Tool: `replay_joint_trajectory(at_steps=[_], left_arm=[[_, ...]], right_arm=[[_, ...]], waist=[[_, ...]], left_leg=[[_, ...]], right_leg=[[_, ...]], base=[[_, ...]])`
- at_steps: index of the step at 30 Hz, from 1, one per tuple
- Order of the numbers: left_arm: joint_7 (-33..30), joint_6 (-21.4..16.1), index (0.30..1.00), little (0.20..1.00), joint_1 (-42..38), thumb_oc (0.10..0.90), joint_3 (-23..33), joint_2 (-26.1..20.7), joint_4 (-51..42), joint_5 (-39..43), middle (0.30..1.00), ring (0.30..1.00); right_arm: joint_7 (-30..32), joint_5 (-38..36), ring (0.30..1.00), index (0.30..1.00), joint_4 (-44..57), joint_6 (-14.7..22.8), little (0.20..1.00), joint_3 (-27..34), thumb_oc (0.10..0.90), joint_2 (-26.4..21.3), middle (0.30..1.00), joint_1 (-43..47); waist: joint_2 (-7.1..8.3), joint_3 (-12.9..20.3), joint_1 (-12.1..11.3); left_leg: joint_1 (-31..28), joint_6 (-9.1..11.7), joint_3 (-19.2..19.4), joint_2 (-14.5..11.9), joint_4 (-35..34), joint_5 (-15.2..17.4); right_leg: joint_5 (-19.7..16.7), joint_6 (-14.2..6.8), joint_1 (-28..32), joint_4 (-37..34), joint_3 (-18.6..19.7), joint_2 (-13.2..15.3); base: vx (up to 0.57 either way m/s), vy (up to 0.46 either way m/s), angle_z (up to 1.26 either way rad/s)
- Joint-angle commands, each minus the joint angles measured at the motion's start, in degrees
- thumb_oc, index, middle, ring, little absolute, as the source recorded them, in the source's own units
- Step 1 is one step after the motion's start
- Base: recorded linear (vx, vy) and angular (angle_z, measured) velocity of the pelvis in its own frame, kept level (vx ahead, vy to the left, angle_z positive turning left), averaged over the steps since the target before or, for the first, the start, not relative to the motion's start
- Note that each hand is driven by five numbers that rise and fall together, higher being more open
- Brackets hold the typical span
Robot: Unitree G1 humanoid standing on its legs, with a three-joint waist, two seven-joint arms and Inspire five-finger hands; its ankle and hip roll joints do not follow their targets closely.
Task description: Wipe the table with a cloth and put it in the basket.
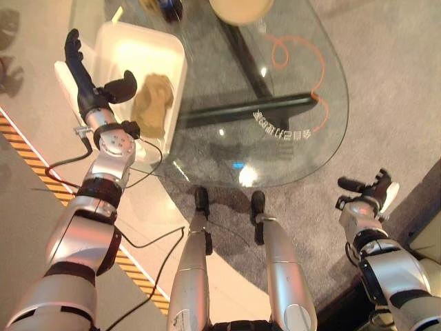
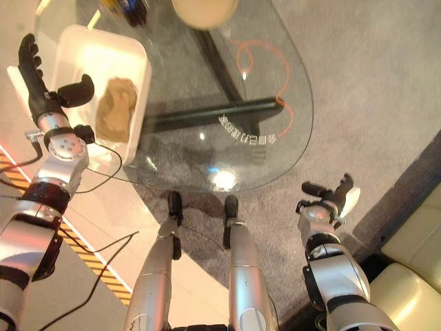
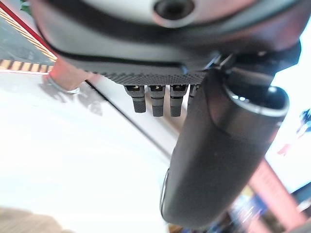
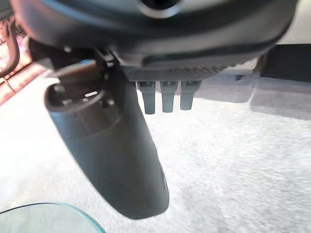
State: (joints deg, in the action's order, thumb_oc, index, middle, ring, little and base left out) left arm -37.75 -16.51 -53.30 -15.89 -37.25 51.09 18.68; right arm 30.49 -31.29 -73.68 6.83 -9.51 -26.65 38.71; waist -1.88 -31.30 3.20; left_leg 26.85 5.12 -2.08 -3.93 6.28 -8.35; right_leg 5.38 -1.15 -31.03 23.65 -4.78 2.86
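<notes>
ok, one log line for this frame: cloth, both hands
cloth: in white basket, released | left hand: open above basket | right hand: open, idle off glass table edge

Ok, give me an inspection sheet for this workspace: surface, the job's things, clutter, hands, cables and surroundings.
Surface: glass table, rounded edge, dark base bar visible through it, glare spots on top.
Job's things: tan cloth lies crumpled inside the white basket, which sits at the table's left end.
Clutter: a round tan object and a dark object at the table's far edge, both cut off; an orange looped line seen at the glass.
Hands: left hand open, fingers straight, over the basket, holding nothing; right hand open, off the table above the carpet.
Cables: nothing seen apart from the robot's own.
Surroundings: grey carpet; striped floor strip; cream cushion at right.
</notes>
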Motion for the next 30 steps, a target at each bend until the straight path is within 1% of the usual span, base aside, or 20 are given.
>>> replay_joint_trajectory(at_steps=[1,5,8,11,12,13,15,16,17,18,20,22,23,24,25,26,27,28,30], left_arm=[[1.5,-3.3,0.9,0.9,1.9,0.8,5.4,-5.3,-1.4,2.9,0.9,0.9],[4.1,-3.4,0.9,0.9,8.9,0.8,8.7,-5.3,-1.6,4.5,0.9,0.9],[6.0,-3.5,0.9,0.9,14.8,0.8,10.6,-4.2,-1.6,3.5,0.9,0.9],[9.1,-2.7,0.9,0.9,22.7,0.8,13.0,-2.1,-1.7,2.0,0.9,0.9],[11.1,-1.9,0.9,0.9,26.2,0.8,13.9,-0.9,-0.9,2.4,0.9,0.9],[12.6,-1.8,0.9,0.9,29.2,0.8,14.7,0.5,-0.4,2.3,0.9,0.9],[14.1,-3.2,0.9,0.9,34.8,0.8,15.4,3.0,0.4,0.5,0.9,0.9],[16.2,-2.6,0.9,0.9,37.8,0.8,15.8,4.5,1.5,0.0,0.9,0.9],[17.5,-2.7,0.9,0.9,39.5,0.8,15.9,4.9,2.5,-0.5,0.9,0.9],[20.1,-2.3,0.9,0.9,41.3,0.8,16.1,5.7,4.6,-0.4,0.9,0.9],[23.9,-2.1,0.9,0.9,43.8,0.8,15.8,7.2,8.3,-2.2,0.9,0.9],[27.0,-0.7,0.9,0.9,44.9,0.8,15.0,8.4,10.4,-2.8,0.9,0.9],[28.9,-0.5,0.9,0.9,46.1,0.8,14.7,9.5,12.2,-4.5,0.9,0.9],[32.7,1.2,0.9,0.9,47.6,0.8,13.4,11.0,14.7,-5.1,0.9,0.9],[34.4,1.6,0.9,0.9,48.3,0.8,13.1,11.7,16.2,-6.7,0.9,0.9],[34.4,1.6,0.9,0.9,48.3,0.8,13.1,11.7,16.2,-6.7,0.9,0.9],[35.5,2.0,0.9,0.9,48.9,0.8,12.3,12.3,17.5,-7.4,0.9,0.9],[38.8,3.9,0.9,0.9,49.4,0.8,11.7,14.1,20.0,-8.2,0.9,0.9],[39.6,4.7,0.9,0.9,49.5,0.8,10.9,14.9,21.1,-8.8,0.9,0.9]], right_arm=[[-0.9,3.9,0.9,0.9,-0.5,-0.4,0.9,2.8,0.8,-3.4,0.9,-3.9],[-1.9,5.3,0.9,0.9,-0.2,-0.8,0.9,4.4,0.8,-3.5,0.9,-7.9],[-2.6,6.6,0.9,0.9,0.0,-0.7,0.9,5.8,0.8,-3.3,0.9,-11.5],[-3.2,9.0,0.9,0.9,0.6,-0.8,0.9,7.2,0.8,-2.8,0.9,-15.7],[-3.5,9.9,0.9,0.9,0.7,-1.0,0.9,7.9,0.8,-2.4,0.9,-17.4],[-4.0,10.7,0.9,0.9,0.9,-1.1,0.9,8.2,0.8,-2.1,0.9,-18.8],[-4.3,12.7,0.9,0.9,1.3,-1.4,0.9,8.5,0.8,-0.9,0.9,-21.6],[-5.3,15.1,0.9,0.9,1.4,-1.8,0.9,8.8,0.8,-0.1,0.9,-23.3],[-5.6,16.0,0.9,0.9,1.2,-2.0,0.9,8.7,0.8,0.1,0.9,-24.2],[-6.8,17.5,0.9,0.9,0.9,-2.6,0.9,8.3,0.8,0.5,0.9,-25.5],[-8.2,19.3,0.9,0.9,0.1,-3.5,0.9,7.8,0.8,1.3,0.9,-27.3],[-9.6,20.9,0.9,0.9,-0.3,-4.6,0.9,7.2,0.8,1.9,0.9,-28.1],[-11.2,22.8,0.9,0.9,-1.1,-5.0,0.9,6.9,0.8,2.3,0.9,-28.8],[-13.5,24.6,0.9,0.9,-2.0,-6.2,0.9,6.0,0.8,2.7,0.9,-29.6],[-14.9,25.3,0.9,0.9,-2.4,-6.5,0.9,5.7,0.8,2.9,0.9,-30.0],[-14.9,25.3,0.9,0.9,-2.4,-6.5,0.9,5.7,0.8,2.9,0.9,-30.0],[-16.2,24.9,0.9,0.9,-3.0,-6.7,0.9,5.4,0.8,3.1,0.9,-30.2],[-19.3,28.0,0.9,0.9,-4.1,-6.9,0.9,5.0,0.8,3.9,0.9,-30.5],[-20.6,29.1,0.9,0.9,-4.5,-7.2,0.9,4.4,0.8,4.5,0.9,-30.7]], waist=[[0.85,4.2,-1.9],[0.67,6.4,-2.5],[0.61,8.3,-2.9],[0.43,10.8,-3.5],[0.33,12.0,-3.8],[0.32,12.8,-4.0],[0.24,14.4,-4.2],[0.25,15.5,-4.4],[0.2,16.2,-4.4],[0.21,17.1,-4.5],[0.36,18.9,-4.6],[0.48,19.8,-4.6],[0.61,20.7,-4.7],[0.86,22.2,-4.8],[0.94,22.8,-4.9],[0.94,22.8,-4.9],[1.05,23.3,-4.9],[1.27,24.1,-4.9],[1.43,24.6,-4.8]], left_leg=[[-5.5,-2.2,1.6,4.7,0.2,5.7],[-10.2,-2.2,1.9,4.5,-3.0,5.5],[-13.1,-2.2,1.6,4.6,-5.4,5.3],[-16.5,-2.2,1.4,4.6,-8.3,4.9],[-17.9,-2.2,1.3,4.7,-9.5,4.6],[-18.9,-2.3,1.2,4.8,-10.1,4.5],[-20.3,-2.4,1.1,4.7,-10.7,4.4],[-21.1,-2.5,1.2,4.8,-10.9,4.5],[-21.7,-2.5,1.3,4.7,-11.0,4.5],[-22.4,-2.5,1.4,4.6,-11.1,4.7],[-23.7,-2.6,1.7,4.6,-11.3,5.0],[-24.3,-2.7,1.8,4.5,-11.3,5.2],[-24.9,-2.7,2.1,4.4,-11.3,5.5],[-25.8,-2.8,2.2,4.3,-11.3,5.8],[-26.3,-2.8,2.4,4.3,-11.3,6.0],[-26.3,-2.8,2.4,4.3,-11.3,6.0],[-26.8,-2.9,2.5,4.2,-11.3,6.2],[-28.0,-3.1,2.7,4.1,-11.3,6.8],[-28.4,-3.2,2.8,4.0,-11.3,7.1]], right_leg=[[-4.4,-2.4,6.8,-9.8,0.5,-1.0],[-4.8,-2.7,11.7,-12.9,0.1,-0.3],[-5.4,-2.9,15.1,-15.6,-0.2,0.2],[-6.1,-3.2,19.2,-18.8,-0.8,0.4],[-6.3,-3.3,20.8,-19.8,-1.0,0.4],[-6.4,-3.4,22.0,-20.5,-1.1,0.4],[-6.7,-3.5,23.8,-21.7,-1.4,0.5],[-6.8,-3.6,24.9,-22.2,-1.6,0.6],[-6.9,-3.6,25.7,-22.5,-1.8,0.7],[-6.9,-3.6,26.6,-22.9,-2.0,0.8],[-7.0,-3.7,28.1,-23.7,-2.1,0.9],[-7.1,-3.7,28.9,-24.2,-2.2,1.0],[-7.1,-3.8,29.6,-24.6,-2.4,1.1],[-7.1,-3.9,30.6,-25.1,-2.6,1.2],[-7.1,-3.9,31.2,-25.3,-2.7,1.2],[-7.1,-3.9,31.2,-25.3,-2.7,1.2],[-7.0,-4.0,31.7,-25.4,-2.8,1.3],[-6.6,-4.0,32.8,-25.5,-2.8,1.2],[-6.5,-4.1,33.2,-25.6,-2.8,1.3]], base=[[0.06,0.015,-0.01],[0.02,0.015,0.02],[0.02,0.004,0.0],[0.06,0.009,0.03],[0.05,0.03,0.04],[0.05,0.036,0.06],[0.08,0.038,0.06],[0.1,0.048,0.09],[0.1,0.06,0.13],[0.11,0.057,0.16],[0.11,0.047,0.12],[0.07,0.028,0.0],[0.12,0.033,-0.02],[0.13,0.039,-0.02],[0.09,0.03,-0.02],[0.05,0.02,-0.02],[0.06,0.032,-0.02],[0.08,0.035,-0.02],[0.03,0.014,-0.01]])
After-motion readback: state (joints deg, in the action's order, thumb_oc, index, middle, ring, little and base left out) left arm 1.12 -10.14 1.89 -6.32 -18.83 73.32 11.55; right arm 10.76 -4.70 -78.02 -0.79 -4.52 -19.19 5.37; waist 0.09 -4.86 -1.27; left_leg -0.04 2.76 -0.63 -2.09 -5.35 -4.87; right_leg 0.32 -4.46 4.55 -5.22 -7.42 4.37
